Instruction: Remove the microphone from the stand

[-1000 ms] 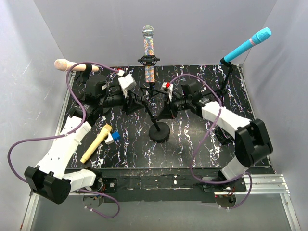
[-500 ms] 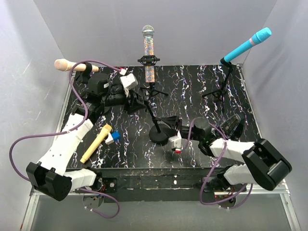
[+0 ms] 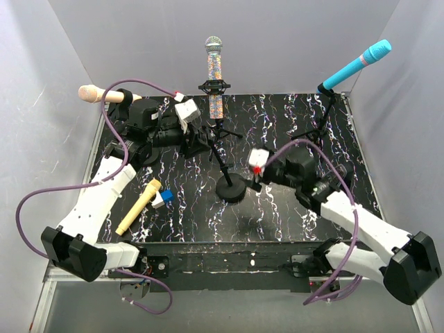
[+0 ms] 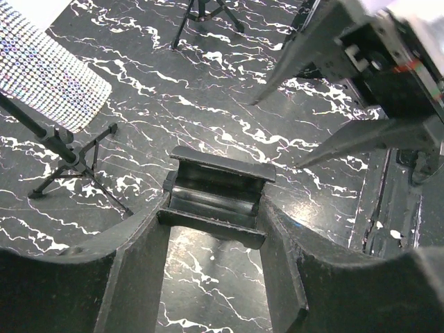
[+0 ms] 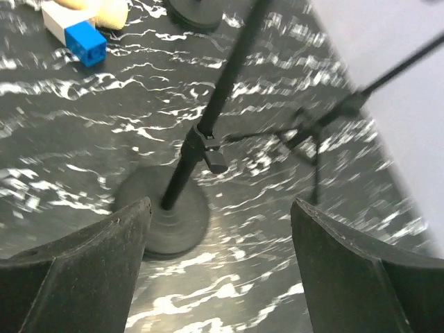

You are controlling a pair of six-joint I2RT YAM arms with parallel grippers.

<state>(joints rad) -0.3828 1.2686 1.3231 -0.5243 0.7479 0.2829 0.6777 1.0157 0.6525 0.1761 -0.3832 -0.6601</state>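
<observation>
A yellow microphone [image 3: 139, 207] lies flat on the table, left of the round-base stand [image 3: 230, 188]. The stand's pole leans back-left up to its black clip [image 4: 216, 189], which holds nothing. My left gripper [image 3: 196, 142] [image 4: 215, 208] is shut on that clip, one finger on each side. My right gripper [image 3: 248, 175] [image 5: 220, 208] hangs open just right of the stand. In the right wrist view the stand's base [image 5: 163, 215] and pole [image 5: 222, 90] show ahead of it, untouched.
Three other microphones sit on stands at the back: beige [image 3: 90, 94], sparkly [image 3: 214, 73] and cyan [image 3: 357, 64]. A blue-and-white block [image 3: 163, 198] lies beside the yellow microphone. Tripod legs [image 4: 76, 163] spread near the left gripper. Grey walls close in the table.
My right gripper left the stand's upper pole, swung to the table's front, then came back beside the base, opening wide. My left gripper kept hold of the clip.
</observation>
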